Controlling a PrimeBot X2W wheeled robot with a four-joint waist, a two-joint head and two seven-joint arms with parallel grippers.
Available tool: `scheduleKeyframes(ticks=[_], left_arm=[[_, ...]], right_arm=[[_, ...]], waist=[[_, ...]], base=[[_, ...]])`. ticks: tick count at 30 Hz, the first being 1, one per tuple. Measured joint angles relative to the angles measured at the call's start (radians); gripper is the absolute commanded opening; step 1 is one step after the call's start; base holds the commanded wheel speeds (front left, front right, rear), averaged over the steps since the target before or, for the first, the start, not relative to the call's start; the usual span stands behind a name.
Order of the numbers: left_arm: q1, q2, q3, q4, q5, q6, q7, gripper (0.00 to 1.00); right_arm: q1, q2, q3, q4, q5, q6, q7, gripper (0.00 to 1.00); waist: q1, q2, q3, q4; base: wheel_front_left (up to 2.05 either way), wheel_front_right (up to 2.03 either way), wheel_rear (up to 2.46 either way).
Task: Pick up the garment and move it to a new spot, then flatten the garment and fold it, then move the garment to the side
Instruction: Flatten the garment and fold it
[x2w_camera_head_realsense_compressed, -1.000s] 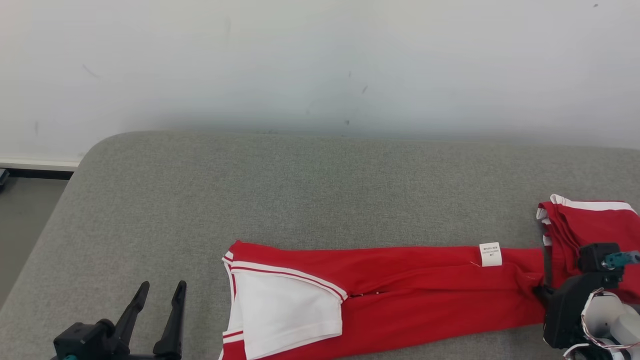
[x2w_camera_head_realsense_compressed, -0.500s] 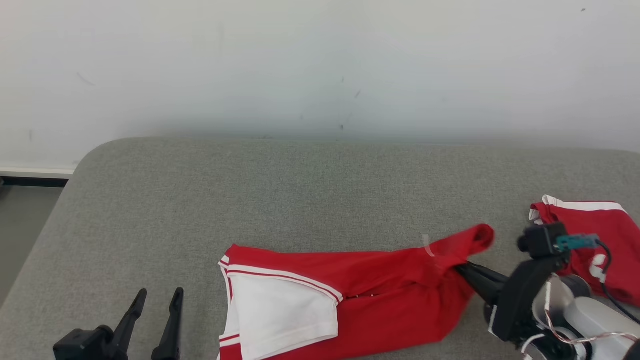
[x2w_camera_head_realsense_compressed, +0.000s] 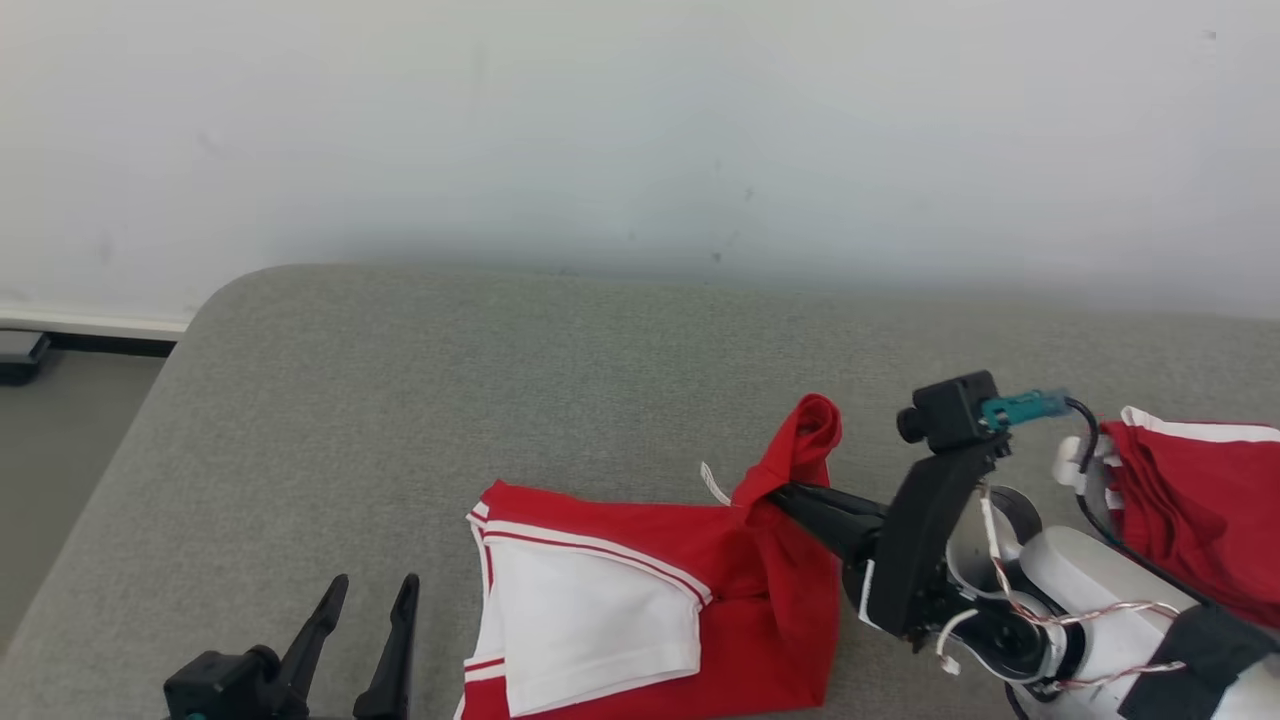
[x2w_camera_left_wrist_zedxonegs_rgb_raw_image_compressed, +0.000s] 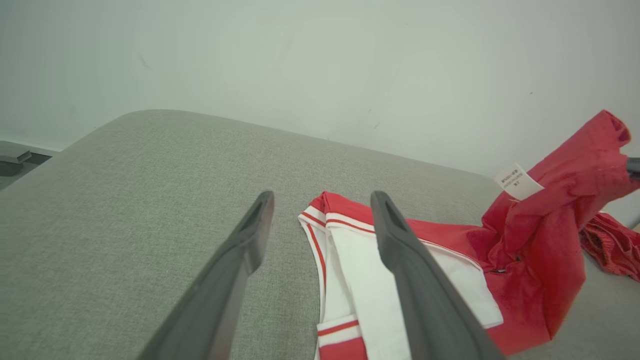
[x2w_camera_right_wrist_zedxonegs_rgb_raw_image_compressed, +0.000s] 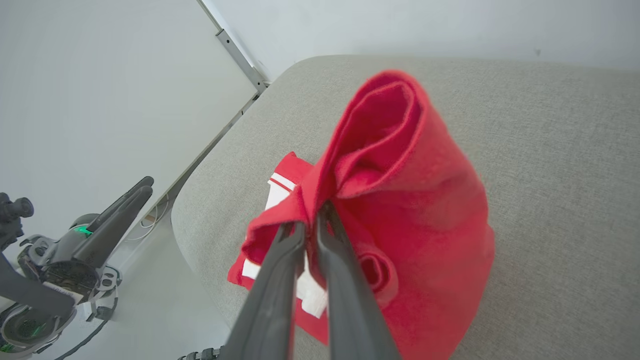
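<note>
The garment (x2w_camera_head_realsense_compressed: 640, 530) is red with a white panel (x2w_camera_head_realsense_compressed: 590, 620) and lies on the grey cushion (x2w_camera_head_realsense_compressed: 500, 380), near its front edge. My right gripper (x2w_camera_head_realsense_compressed: 775, 495) is shut on the garment's right end and holds it bunched up above the cushion, over the rest of the cloth. In the right wrist view the fingers (x2w_camera_right_wrist_zedxonegs_rgb_raw_image_compressed: 312, 217) pinch a red fold of the garment (x2w_camera_right_wrist_zedxonegs_rgb_raw_image_compressed: 415, 200). A white label (x2w_camera_left_wrist_zedxonegs_rgb_raw_image_compressed: 517, 180) hangs from the lifted end. My left gripper (x2w_camera_head_realsense_compressed: 375, 585) stands open at the lower left, just left of the garment's white end (x2w_camera_left_wrist_zedxonegs_rgb_raw_image_compressed: 360, 265), holding nothing.
A second red garment with white trim (x2w_camera_head_realsense_compressed: 1200, 490) lies bunched at the cushion's right, behind my right arm. A pale wall runs behind the cushion. The floor (x2w_camera_head_realsense_compressed: 60, 450) drops away past the cushion's rounded left edge.
My right gripper has lifted the garment's right end and carried it leftward over the rest of the cloth. The left gripper has stayed open. The head camera has shifted slightly.
</note>
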Motion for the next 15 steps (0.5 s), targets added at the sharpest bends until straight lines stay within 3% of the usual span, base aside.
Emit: scheduleKeyframes(ticks=[4, 15], left_arm=[[-0.007, -0.013, -0.007, 0.005, 0.007, -0.007, 0.0, 1.0], [-0.047, -0.043, -0.026, 0.032, 0.025, -0.026, 0.0, 1.0]], right_arm=[[-0.034, 0.043, 0.007, 0.041, 0.015, -0.03, 0.033, 0.0], [-0.104, 0.129, 0.04, 0.122, 0.038, -0.063, 0.12, 0.0]], waist=[[0.0, 0.0, 0.006, 0.029], [-0.0001, 0.0, 0.025, 0.121]], base=[[0.0, 0.0, 0.0], [0.0, 0.0, 0.0]])
